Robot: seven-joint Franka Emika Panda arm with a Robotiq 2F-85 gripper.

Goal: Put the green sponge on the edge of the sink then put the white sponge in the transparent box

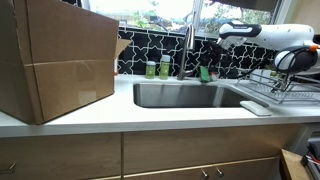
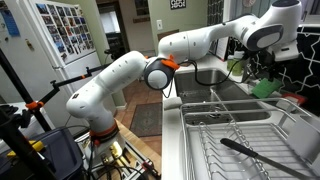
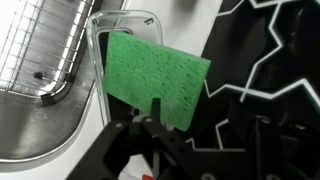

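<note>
The green sponge (image 3: 155, 72) sits propped at a tilt on the ledge behind the sink (image 3: 40, 140), its corner clear of the basin's rim, by the black tiled backsplash. My gripper (image 3: 210, 128) hangs just above its near edge, open. One fingertip (image 3: 155, 112) overlaps the sponge and the other stands well off to the side. In both exterior views the sponge (image 1: 205, 73) (image 2: 265, 87) sits right of the faucet (image 1: 187, 45). A pale flat piece, apparently the white sponge (image 1: 255, 107), lies at the sink's front right corner. A thin clear rim (image 3: 125, 18) curves by the green sponge; I cannot tell whether it is the transparent box.
A big cardboard box (image 1: 55, 60) fills the counter beside the sink. Two small green-labelled containers (image 1: 157, 68) stand by the faucet. A wire dish rack (image 2: 240, 135) (image 1: 285, 85) holding a dark utensil sits on the sink's other side.
</note>
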